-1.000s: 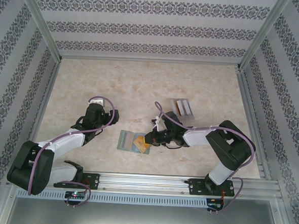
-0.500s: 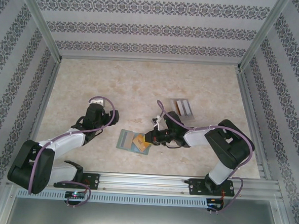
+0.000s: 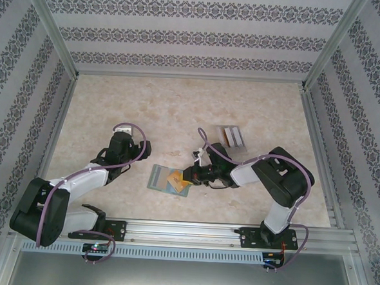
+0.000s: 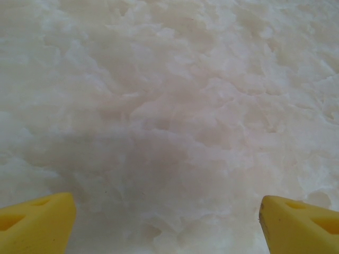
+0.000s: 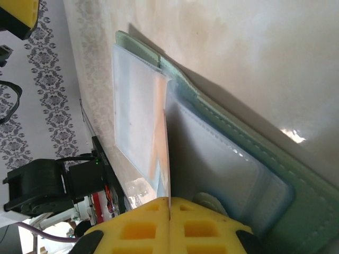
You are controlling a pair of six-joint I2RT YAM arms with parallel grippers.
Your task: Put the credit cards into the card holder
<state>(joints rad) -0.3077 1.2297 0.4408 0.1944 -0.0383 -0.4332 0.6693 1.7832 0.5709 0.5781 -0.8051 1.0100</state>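
The right pincer (image 5: 169,205), clamped on a tan-orange credit card (image 5: 159,132) set edge-on at the open card holder (image 5: 233,164) on the bench (image 5: 254,47), may shove the holder or bend the card, since the left pincer (image 4: 167,214) hangs spread, well away.

Sage-green card holder (image 3: 155,178) — tan-orange card (image 3: 176,178)

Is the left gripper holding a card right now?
No, the left gripper has its yellow fingers wide apart in the left wrist view, with the table showing between them.
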